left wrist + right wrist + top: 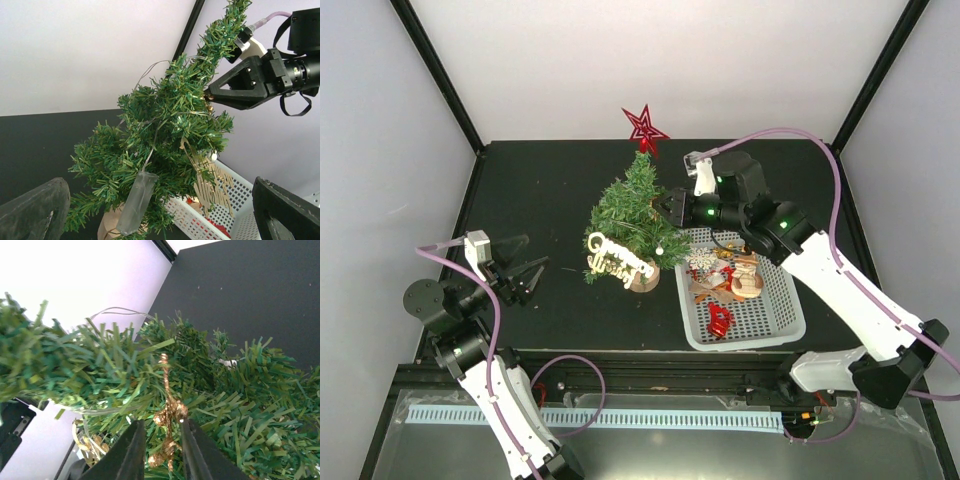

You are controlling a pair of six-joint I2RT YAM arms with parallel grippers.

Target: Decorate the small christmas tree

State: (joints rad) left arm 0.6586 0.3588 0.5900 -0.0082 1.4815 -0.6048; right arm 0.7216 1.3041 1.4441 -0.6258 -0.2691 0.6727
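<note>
The small christmas tree (635, 215) stands mid-table on a wooden disc base (645, 278). It carries a red star (645, 128) on top and a gold lettering ornament (617, 257) low on its front. My right gripper (667, 212) has its tips at the tree's right side, also seen in the left wrist view (212, 97). Its jaws stand slightly apart around a gold glitter cord (170, 415) that hangs in the branches. My left gripper (520, 275) is wide open, left of the tree and apart from it, with nothing between its fingers (35, 210).
A white perforated basket (775, 310) with several ornaments sits right of the tree, under my right arm. A clear battery case (137, 202) on a thin light wire hangs low in the tree. White walls enclose the black table.
</note>
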